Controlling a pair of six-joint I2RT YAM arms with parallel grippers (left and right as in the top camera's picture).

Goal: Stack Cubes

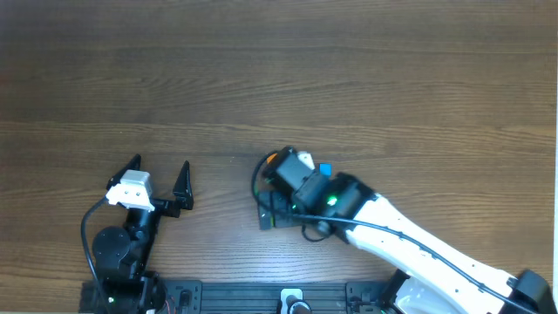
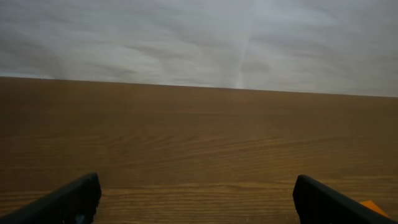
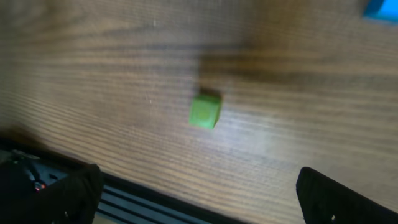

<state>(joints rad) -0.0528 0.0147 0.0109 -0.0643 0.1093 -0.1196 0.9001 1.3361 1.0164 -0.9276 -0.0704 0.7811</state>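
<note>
A small green cube (image 3: 205,112) lies on the wooden table, beneath my right gripper (image 3: 198,175) and ahead of its fingers. That gripper is open and holds nothing. A blue cube (image 3: 380,9) sits farther off at the corner of the right wrist view. From above, the blue cube (image 1: 324,169) lies just beside the right arm's wrist (image 1: 296,179), and an orange cube (image 1: 273,158) peeks out at the wrist's other side. My left gripper (image 1: 160,164) is held above the table near its base, open and empty. An orange corner (image 2: 373,206) shows past one of the left gripper's fingers.
The black base rail (image 3: 124,202) runs along the table's near edge, close to the green cube. The wide wooden tabletop (image 1: 279,70) stretches beyond both arms. A pale wall (image 2: 199,37) rises behind the table's far edge.
</note>
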